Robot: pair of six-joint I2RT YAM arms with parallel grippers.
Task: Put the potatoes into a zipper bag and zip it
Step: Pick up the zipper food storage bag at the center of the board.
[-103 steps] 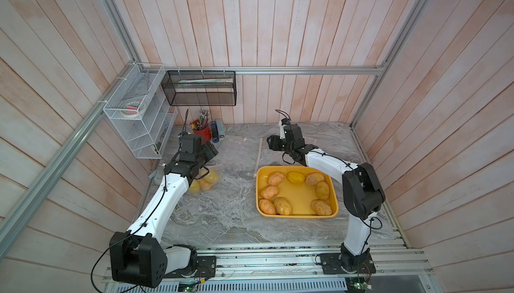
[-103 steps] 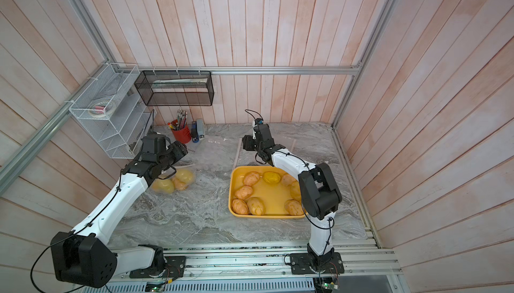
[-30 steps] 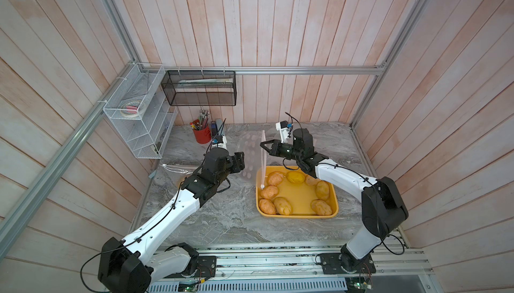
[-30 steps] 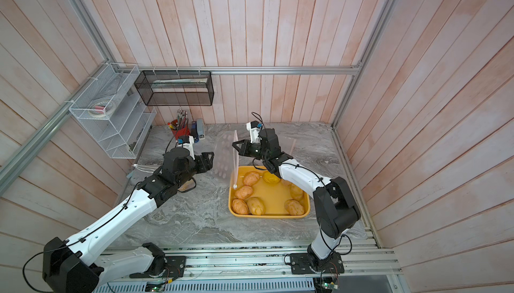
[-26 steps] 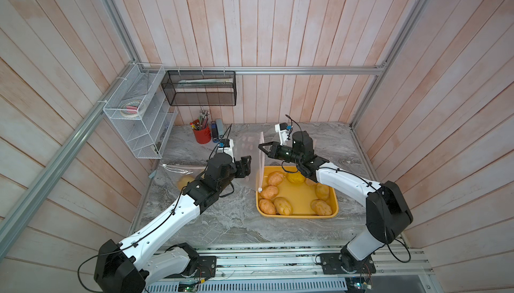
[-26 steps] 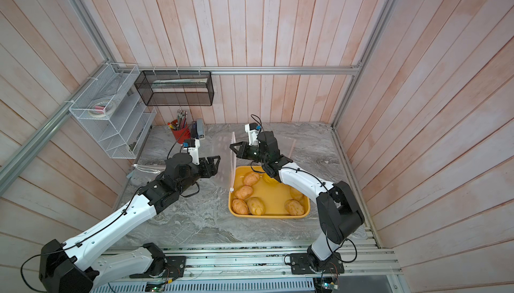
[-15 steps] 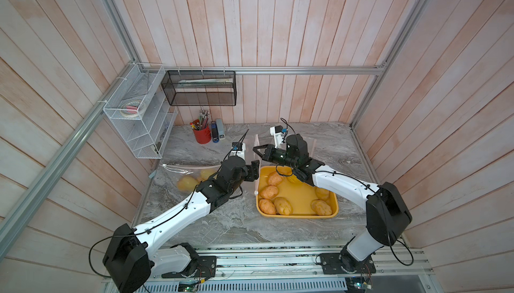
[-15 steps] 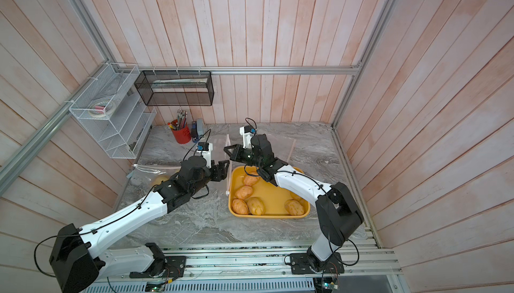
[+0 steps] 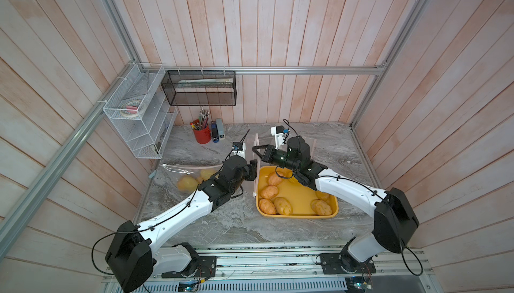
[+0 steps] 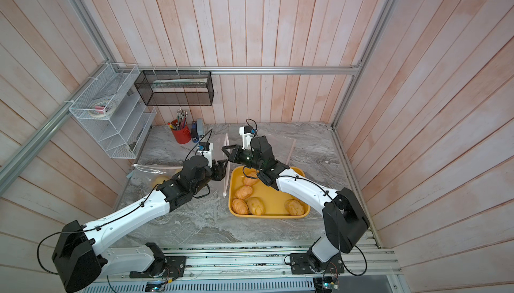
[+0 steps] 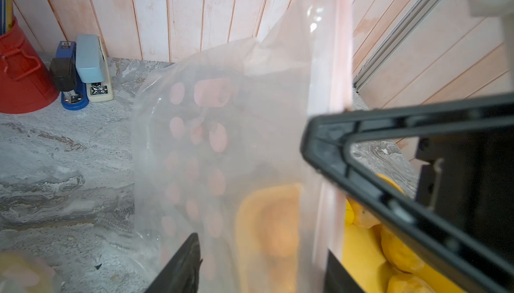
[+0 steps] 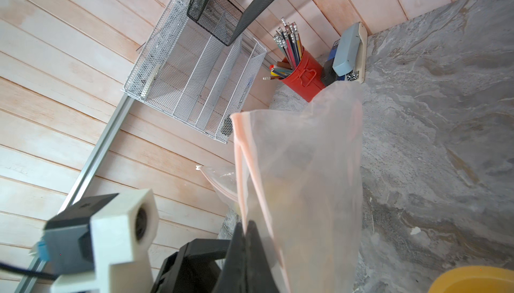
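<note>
Left claw (image 9: 252,167) had been swung across the grey marbled bench (image 9: 236,222) within the last few seconds. It had been taken away from the clear plastic bag holding yellow potatoes (image 9: 189,181) at the bench's left edge and brought up to the empty translucent zipper bag with a pink zip strip (image 11: 222,138). Its jaws were seen apart in the left wrist view, with the bag's film lying between them and not yet pinched. The right claw (image 9: 254,149) was clenched on the pink strip, and the bag had meanwhile been drawn up from the back of the bench to just beside the left rim of the yellow rectangular plastic tray (image 9: 299,216). About six tan-orange, lumpy potatoes (image 9: 269,192) were left lying in that tray; none had been placed in the raised bag. From this it was judged that a second bag was being readied — its mouth to be pulled open between the two claws before loading. Both layers could be caught at once by the left claw — the mouth would then be kept shut.
</note>
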